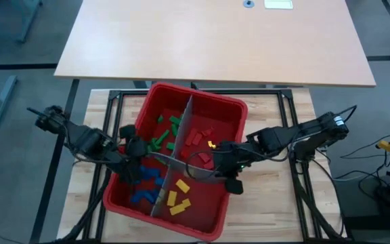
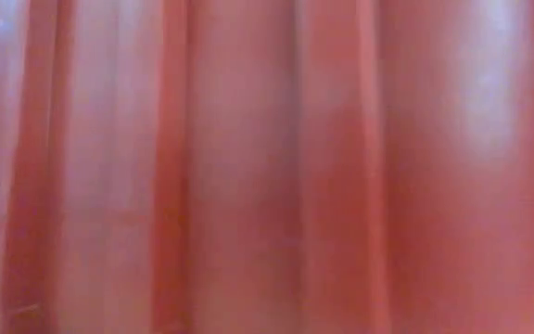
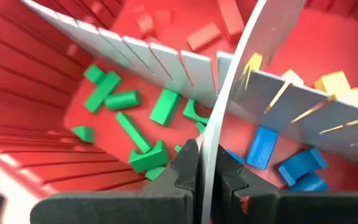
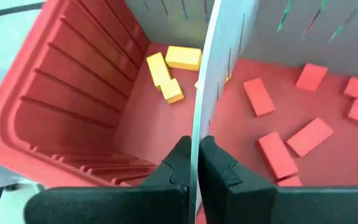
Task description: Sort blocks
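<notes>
Over the wooden table, both arms reach down into the red bin, left gripper and right gripper each clamped on a grey divider panel, sorted blocks lying either side of them.

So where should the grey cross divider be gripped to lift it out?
Probably by its thin top edge, from above, near both ends: the cross divider stands upright, slotted into the long divider. The left gripper and right gripper pinch it there.
</notes>
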Robot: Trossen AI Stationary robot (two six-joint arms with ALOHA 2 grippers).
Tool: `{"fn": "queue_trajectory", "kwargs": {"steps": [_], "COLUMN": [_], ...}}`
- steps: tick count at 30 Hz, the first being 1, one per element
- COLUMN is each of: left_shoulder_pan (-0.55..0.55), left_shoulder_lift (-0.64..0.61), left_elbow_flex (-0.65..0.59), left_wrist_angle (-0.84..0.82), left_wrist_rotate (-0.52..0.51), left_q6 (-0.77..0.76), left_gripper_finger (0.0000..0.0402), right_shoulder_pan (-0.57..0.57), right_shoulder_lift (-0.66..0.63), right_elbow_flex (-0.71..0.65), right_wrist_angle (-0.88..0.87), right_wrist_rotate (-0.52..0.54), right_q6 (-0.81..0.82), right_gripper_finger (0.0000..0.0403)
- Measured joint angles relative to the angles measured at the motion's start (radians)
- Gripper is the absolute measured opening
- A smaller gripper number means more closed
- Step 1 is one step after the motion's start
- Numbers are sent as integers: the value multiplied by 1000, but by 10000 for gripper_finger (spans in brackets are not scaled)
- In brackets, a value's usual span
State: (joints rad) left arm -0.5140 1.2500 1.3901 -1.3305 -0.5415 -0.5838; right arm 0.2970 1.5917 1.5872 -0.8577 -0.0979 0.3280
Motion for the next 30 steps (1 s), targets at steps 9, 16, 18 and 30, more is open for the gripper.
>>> {"fn": "queue_trajectory", "kwargs": {"steps": [9,16,18,30], "left_shoulder_pan": [2,3,5,53], "left_shoulder_lift": [92,190,221,382], "left_elbow_flex": [290,499,555,820], "left_wrist_angle": [-161,-209,-217,-199], "left_wrist_rotate": [-113,-226,-255,-281], "left_q6": [51,192,235,458], "left_gripper_finger": [1,1,1,1], "right_shoulder_pan": [0,1,1,-2], "right_shoulder_lift": [-1,-2,-2,-14], "right_elbow_flex": [183,382,436,693], "right_wrist_angle": [-173,-412,-471,-721], "right_wrist_rotate": [130,294,337,573], "right_q6": [-31,-40,-41,-8], "right_gripper_finger": [0,0,0,0]}}
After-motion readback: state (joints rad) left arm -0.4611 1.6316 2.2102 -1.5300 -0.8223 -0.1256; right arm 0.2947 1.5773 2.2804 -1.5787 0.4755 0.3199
